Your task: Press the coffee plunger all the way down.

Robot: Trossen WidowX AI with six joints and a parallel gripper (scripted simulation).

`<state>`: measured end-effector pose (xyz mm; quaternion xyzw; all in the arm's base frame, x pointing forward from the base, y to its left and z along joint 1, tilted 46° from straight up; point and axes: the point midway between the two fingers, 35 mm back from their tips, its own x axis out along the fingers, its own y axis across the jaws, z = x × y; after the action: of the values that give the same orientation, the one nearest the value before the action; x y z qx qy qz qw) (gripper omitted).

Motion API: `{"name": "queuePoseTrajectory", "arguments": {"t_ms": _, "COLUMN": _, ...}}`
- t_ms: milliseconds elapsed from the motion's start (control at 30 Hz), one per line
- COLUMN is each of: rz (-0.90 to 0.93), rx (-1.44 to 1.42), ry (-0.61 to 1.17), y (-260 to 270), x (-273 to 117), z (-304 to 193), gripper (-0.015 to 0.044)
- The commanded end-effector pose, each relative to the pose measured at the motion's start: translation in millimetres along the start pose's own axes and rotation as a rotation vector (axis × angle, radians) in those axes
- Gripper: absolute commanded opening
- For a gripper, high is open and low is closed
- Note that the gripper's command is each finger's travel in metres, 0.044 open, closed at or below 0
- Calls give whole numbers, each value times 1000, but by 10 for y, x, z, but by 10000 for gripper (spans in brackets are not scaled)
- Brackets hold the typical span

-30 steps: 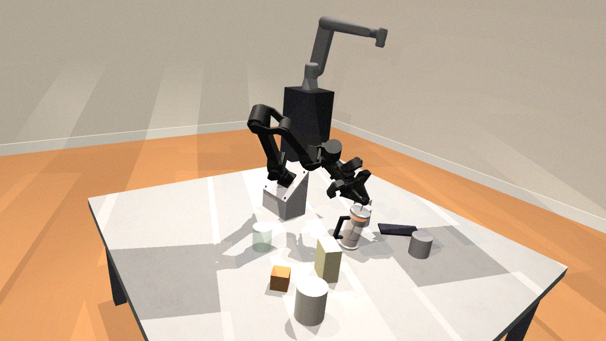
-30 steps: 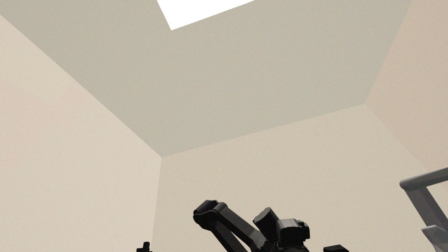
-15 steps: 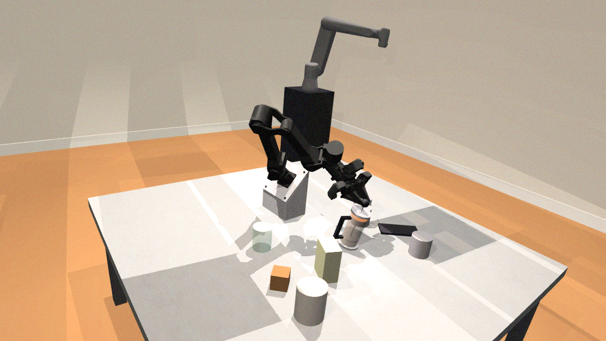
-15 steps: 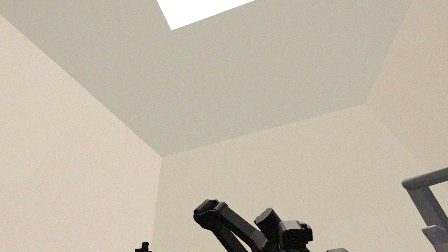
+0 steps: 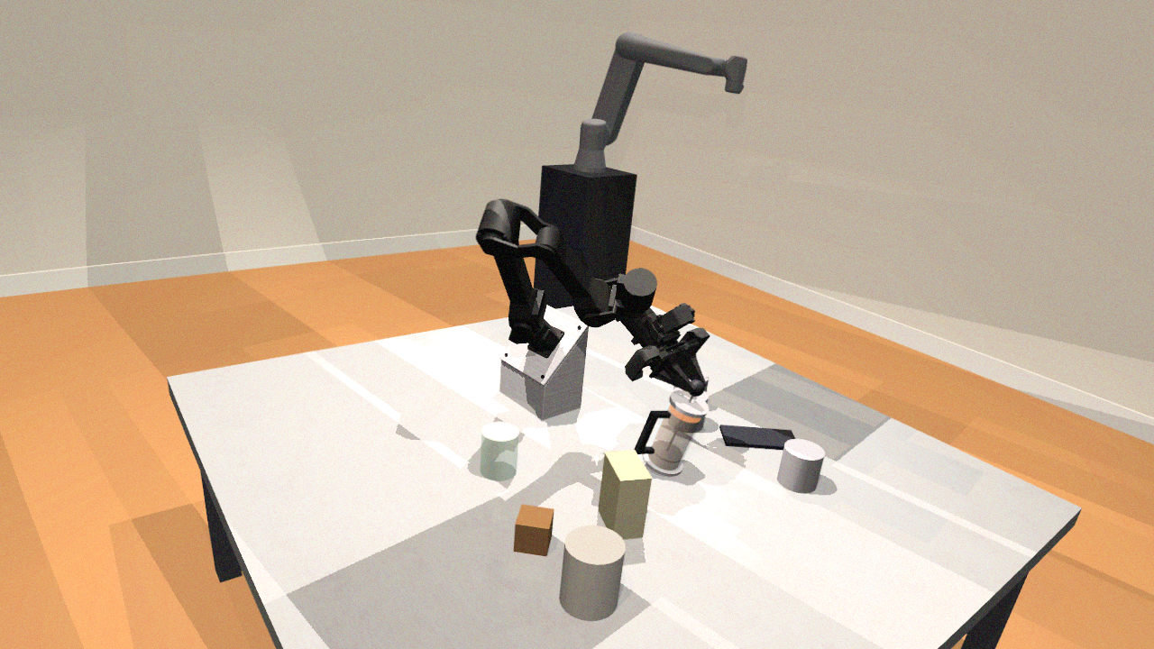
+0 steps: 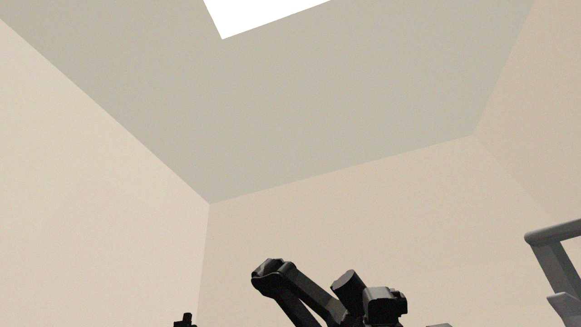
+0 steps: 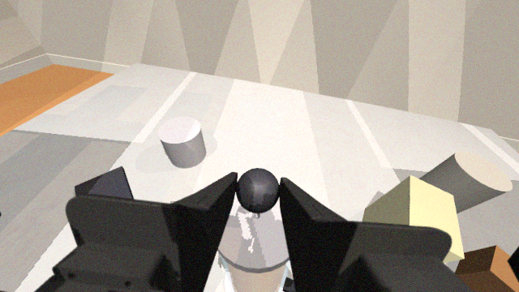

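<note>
Beige walls and an orange floor surround the white table [image 5: 338, 435], on which the glass coffee press with a black handle [image 5: 669, 440] stands tilted, between the pale yellow tall block [image 5: 624, 492] and the flat black slab [image 5: 755, 436]. At its top, the black parallel-jaw gripper [image 7: 258, 191] is closed on the dark round plunger knob [image 7: 258, 196], one finger touching each side. This knob sits just above the grey lid [image 7: 253, 247] of the press. A light grey cylinder [image 7: 182, 141] stands further away on the table, well apart from the press.
</note>
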<state>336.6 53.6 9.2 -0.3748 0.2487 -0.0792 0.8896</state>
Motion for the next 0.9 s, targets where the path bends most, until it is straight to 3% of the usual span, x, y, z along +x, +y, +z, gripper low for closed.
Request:
{"name": "queuePoseTrajectory", "arguments": {"t_ms": 0, "rz": -2, "rx": -8, "ry": 15, "y": 0, "x": 21, "z": -40, "gripper": 118}}
{"name": "queuePoseTrajectory", "arguments": {"t_ms": 567, "rz": -1, "rx": -2, "ry": 3, "y": 4, "x": 12, "z": 0, "gripper": 118}}
{"name": "queuePoseTrajectory", "arguments": {"t_ms": 867, "rz": -1, "rx": -2, "ry": 3, "y": 4, "x": 12, "z": 0, "gripper": 354}}
